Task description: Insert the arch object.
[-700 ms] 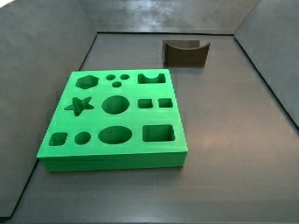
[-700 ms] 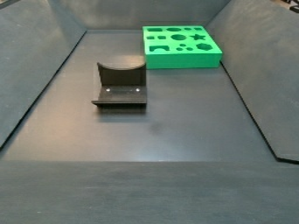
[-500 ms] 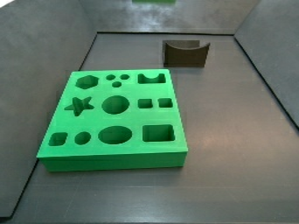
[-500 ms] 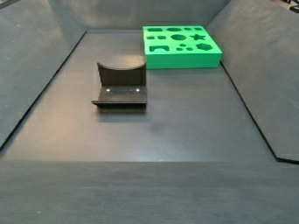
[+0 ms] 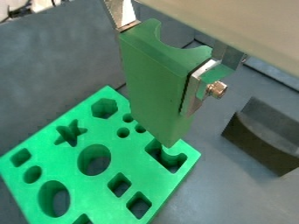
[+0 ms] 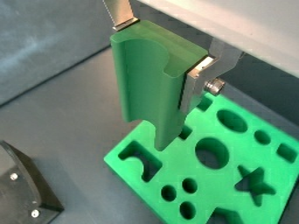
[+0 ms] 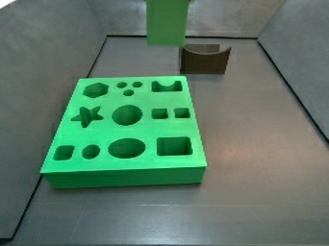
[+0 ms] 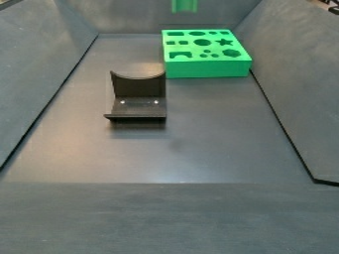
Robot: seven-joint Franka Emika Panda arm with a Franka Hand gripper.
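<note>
My gripper (image 5: 163, 52) is shut on the arch object (image 5: 158, 87), a tall green bar with a rounded U-shaped notch in its end. It hangs upright above the flat green board (image 5: 30, 179), over the far edge near the arch-shaped hole (image 7: 164, 86). Both wrist views show the silver fingers (image 6: 198, 79) clamping the bar's sides (image 6: 146, 83). In the side views only the bar's lower part shows at the picture's upper edge (image 7: 166, 21) (image 8: 183, 5); the gripper itself is out of view there.
The dark fixture (image 7: 203, 58) stands on the grey floor beyond the board, also in a side view (image 8: 137, 96) and in both wrist views (image 5: 263, 131) (image 6: 24, 188). Sloped grey walls enclose the floor. The board (image 8: 199, 67) has several shaped holes.
The green bar has come down into the side views from above; earlier it was barely visible or out of view. Board and fixture have not moved.
</note>
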